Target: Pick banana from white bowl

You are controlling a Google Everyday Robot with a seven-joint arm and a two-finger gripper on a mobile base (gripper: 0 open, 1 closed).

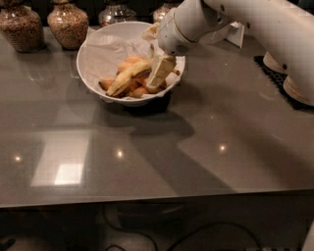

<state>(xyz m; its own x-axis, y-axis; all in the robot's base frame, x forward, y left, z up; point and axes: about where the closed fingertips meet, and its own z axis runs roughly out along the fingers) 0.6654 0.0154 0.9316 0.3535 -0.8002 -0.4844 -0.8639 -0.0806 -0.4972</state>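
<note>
The white bowl (98, 54), lined with crinkled white paper, stands at the back middle of the grey table. The long pale yellow banana (128, 77) lies across it on top of short orange pieces (140, 91), its right end towards the gripper. My gripper (161, 73) reaches down into the right side of the bowl from the white arm (255, 24) and sits at the banana's right end. The contact itself is hidden by the gripper body.
Two grain-filled jars (67, 24) and glass jars (115, 12) stand behind the bowl. A white card (236, 34) is behind the arm. Stacks of small cream paper bowls (296, 92) on a black mat (265, 68) are at the right, partly hidden by the arm.
</note>
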